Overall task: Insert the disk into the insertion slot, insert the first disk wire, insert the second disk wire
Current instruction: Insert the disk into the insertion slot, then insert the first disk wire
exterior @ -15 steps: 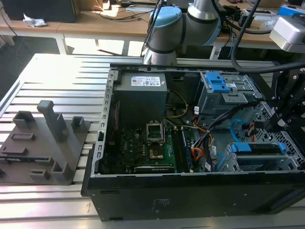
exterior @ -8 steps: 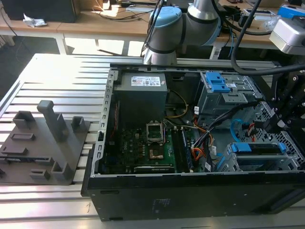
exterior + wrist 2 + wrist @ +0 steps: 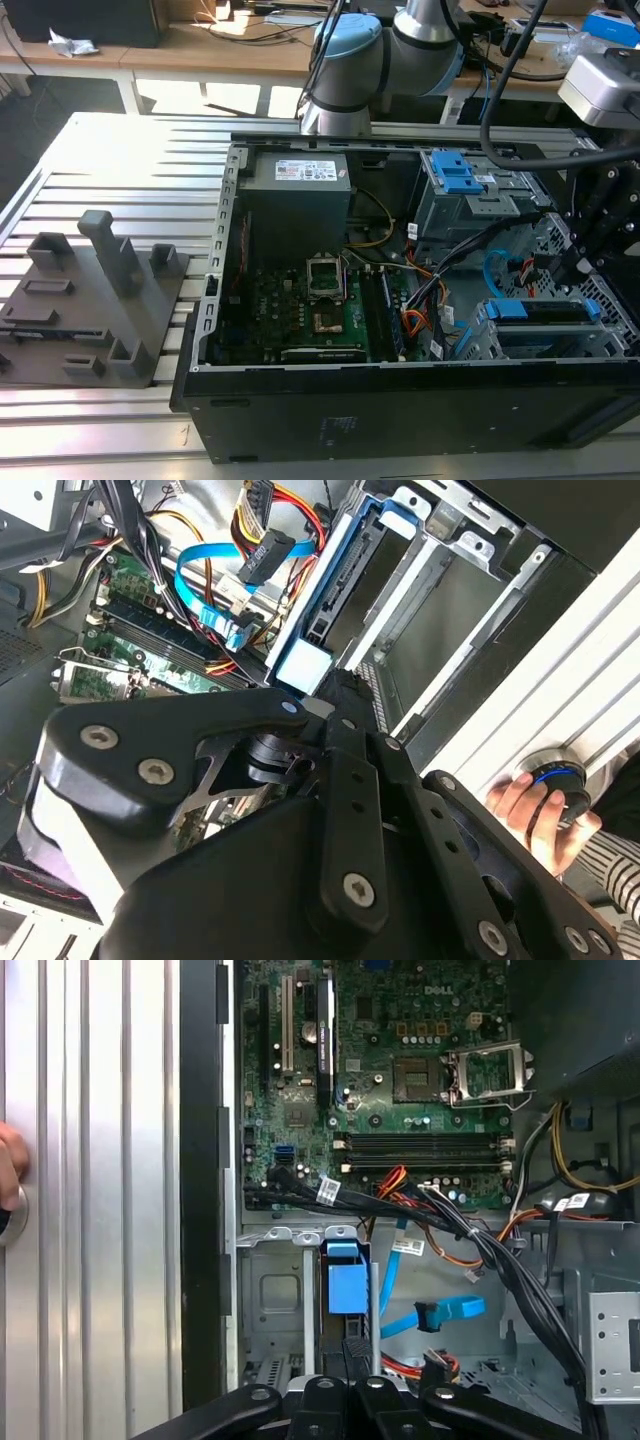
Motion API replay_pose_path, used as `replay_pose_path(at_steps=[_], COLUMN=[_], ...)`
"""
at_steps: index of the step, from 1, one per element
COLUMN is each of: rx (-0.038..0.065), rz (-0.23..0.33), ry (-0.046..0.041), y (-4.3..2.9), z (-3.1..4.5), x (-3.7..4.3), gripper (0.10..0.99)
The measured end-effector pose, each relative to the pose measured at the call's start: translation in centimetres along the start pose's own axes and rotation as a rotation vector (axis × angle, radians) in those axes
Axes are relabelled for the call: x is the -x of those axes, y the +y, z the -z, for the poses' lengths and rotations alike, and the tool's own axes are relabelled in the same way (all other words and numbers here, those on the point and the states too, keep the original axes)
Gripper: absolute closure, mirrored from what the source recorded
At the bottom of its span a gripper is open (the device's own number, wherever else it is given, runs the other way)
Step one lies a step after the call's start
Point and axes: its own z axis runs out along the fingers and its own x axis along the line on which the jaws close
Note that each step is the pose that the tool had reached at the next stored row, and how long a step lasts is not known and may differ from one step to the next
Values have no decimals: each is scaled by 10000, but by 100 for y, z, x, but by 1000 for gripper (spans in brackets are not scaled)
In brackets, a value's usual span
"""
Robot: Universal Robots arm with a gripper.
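Observation:
The disk (image 3: 545,312), grey in a bright blue carrier, sits in the insertion slot (image 3: 497,345) of the low grey cage at the case's front corner. It is edge-on in both wrist views (image 3: 335,580) (image 3: 347,1288). My gripper (image 3: 335,685) is shut, its tips together against the disk's outer end (image 3: 352,1352), and it hangs above the cage in the exterior view (image 3: 583,268). The first disk wire (image 3: 265,555), orange and red with a dark plug, lies loose beside the cage (image 3: 428,1364). Next to it curls the light-blue second disk wire (image 3: 200,580), its plug free (image 3: 440,1312).
A person's hand (image 3: 540,805) rests on a round button on the ribbed aluminium table (image 3: 100,1210). A black cable bundle (image 3: 500,1260) crosses between the motherboard (image 3: 400,1060) and the cage. A taller cage with a blue latch (image 3: 455,175) stands behind. A grey fixture block (image 3: 90,300) sits at the exterior view's left.

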Motion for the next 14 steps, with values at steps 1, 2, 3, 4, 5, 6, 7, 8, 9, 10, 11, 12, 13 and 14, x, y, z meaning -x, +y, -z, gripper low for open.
replay_pose_path(at_steps=[1,2,3,4,5,6,7,8,9,10,11,12,13,14], rx=[0,0,0,0,0,0,0,0,0,0,0,0,0,0], rz=[0,0,0,0,0,0,0,0,0,0,0,0,0,0], ry=[2,2,3,3,2,1,1,1,1,1,1,2,1,1], y=[-1,-1,-1,-1,-1,-2,-2,-2,-2,-2,-2,-3,-3,-3], z=[-15,-19,-18,-19,-20,-20,-20,-20,-20,-20,-20,-20,-20,-20], x=[0,0,0,0,0,0,0,0,0,0,0,0,0,0], gripper=[980,980,980,980,980,980,980,980,980,980,980,980,980,980])
